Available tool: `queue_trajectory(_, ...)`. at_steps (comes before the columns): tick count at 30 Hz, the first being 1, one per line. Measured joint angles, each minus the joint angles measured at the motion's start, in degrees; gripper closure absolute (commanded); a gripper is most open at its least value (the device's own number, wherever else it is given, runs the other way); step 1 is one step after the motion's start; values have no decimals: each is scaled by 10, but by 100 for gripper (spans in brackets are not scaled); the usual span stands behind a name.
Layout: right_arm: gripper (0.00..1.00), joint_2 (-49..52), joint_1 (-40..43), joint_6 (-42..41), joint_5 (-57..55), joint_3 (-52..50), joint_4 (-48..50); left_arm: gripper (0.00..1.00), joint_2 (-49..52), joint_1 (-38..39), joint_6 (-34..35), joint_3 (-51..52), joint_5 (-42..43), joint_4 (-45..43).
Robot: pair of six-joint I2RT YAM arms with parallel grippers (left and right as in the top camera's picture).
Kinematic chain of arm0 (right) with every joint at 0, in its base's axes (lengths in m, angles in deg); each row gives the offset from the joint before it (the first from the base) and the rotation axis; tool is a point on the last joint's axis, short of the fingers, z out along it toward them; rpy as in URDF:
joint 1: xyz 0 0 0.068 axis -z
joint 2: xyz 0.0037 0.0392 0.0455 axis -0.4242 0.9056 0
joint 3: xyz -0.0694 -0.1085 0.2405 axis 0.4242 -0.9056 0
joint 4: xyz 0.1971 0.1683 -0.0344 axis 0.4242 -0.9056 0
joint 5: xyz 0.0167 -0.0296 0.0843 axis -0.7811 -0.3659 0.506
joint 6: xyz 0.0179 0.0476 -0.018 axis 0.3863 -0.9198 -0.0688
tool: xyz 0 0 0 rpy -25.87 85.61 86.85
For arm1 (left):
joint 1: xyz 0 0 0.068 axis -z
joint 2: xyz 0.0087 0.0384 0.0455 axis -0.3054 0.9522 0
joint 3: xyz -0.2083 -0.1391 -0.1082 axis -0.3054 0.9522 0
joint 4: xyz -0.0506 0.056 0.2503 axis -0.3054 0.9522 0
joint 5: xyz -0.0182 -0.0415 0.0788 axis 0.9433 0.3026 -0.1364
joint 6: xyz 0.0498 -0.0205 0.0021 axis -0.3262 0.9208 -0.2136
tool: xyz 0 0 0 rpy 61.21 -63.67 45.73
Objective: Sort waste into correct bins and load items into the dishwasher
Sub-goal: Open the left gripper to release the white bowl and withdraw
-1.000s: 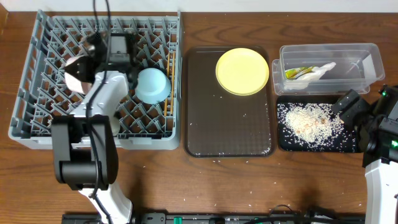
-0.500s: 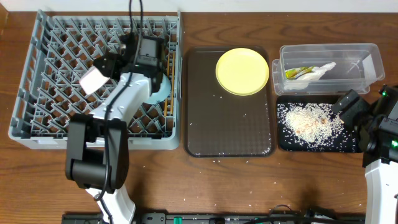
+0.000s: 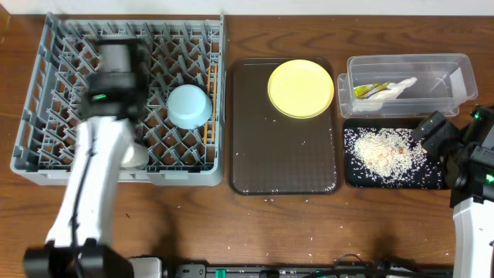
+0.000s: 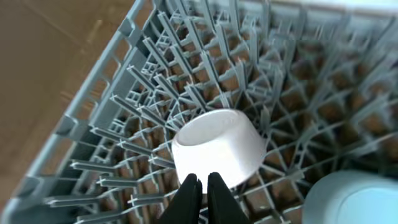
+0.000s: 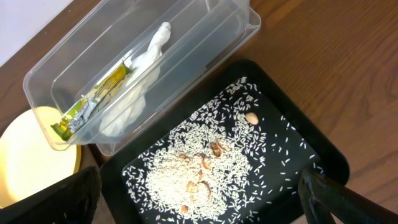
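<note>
A white bowl [image 4: 217, 146] lies upside down among the pegs of the grey dish rack [image 4: 106, 118], just beyond my left gripper [image 4: 202, 182], which is shut and empty. In the overhead view the left arm [image 3: 114, 69] is blurred over the rack [image 3: 46, 158] and hides that bowl. The light blue bowl [image 3: 189, 106] sits upside down in the rack, also in the left wrist view [image 4: 357, 199]. A small white cup [image 3: 137, 156] and chopsticks [image 3: 210, 96] are in the rack. The yellow plate [image 3: 300, 88] lies on the brown tray. My right gripper [image 5: 202, 196] is open over the rice [image 5: 199, 168].
The clear tub [image 3: 451, 66] holds the white napkin [image 5: 134, 93] and yellow-green wrapper [image 5: 93, 102]. The black tray [image 3: 351, 174] holds rice and some brown bits. The brown serving tray [image 3: 282, 154] has stray grains, as does the table in front of it.
My left arm has swung from the rack's right side back toward its left and is blurred in motion. The white thing seen at its gripper is no longer there. The right arm has not moved.
</note>
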Motion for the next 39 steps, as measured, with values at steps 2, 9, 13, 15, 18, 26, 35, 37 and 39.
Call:
queue_trajectory(2, 1, 0, 0, 0, 0, 0, 0, 93, -6, -64, 5, -1, 96, -1)
queue_trajectory(9, 1, 0, 0, 0, 0, 0, 0, 92, 74, -198, 11, -1, 314, -43)
queue_trajectory(13, 1, 0, 0, 0, 0, 0, 0, 92, 127, -206, 1, -1, 373, -84)
queue_trajectory(15, 1, 0, 0, 0, 0, 0, 0, 92, 148, -205, -1, -1, 388, -99)
queue_trajectory(18, 1, 0, 0, 0, 0, 0, 0, 92, 171, -204, -3, -1, 400, -102)
queue_trajectory(26, 1, 0, 0, 0, 0, 0, 0, 93, 179, -174, -3, -4, 417, -6)
queue_trajectory(35, 1, 0, 0, 0, 0, 0, 0, 84, 172, -120, 2, -4, 407, 27)
queue_trajectory(37, 1, 0, 0, 0, 0, 0, 0, 78, 145, -120, 10, -4, 408, 32)
queue_trajectory(39, 1, 0, 0, 0, 0, 0, 0, 70, 104, -113, 14, -3, 410, 40)
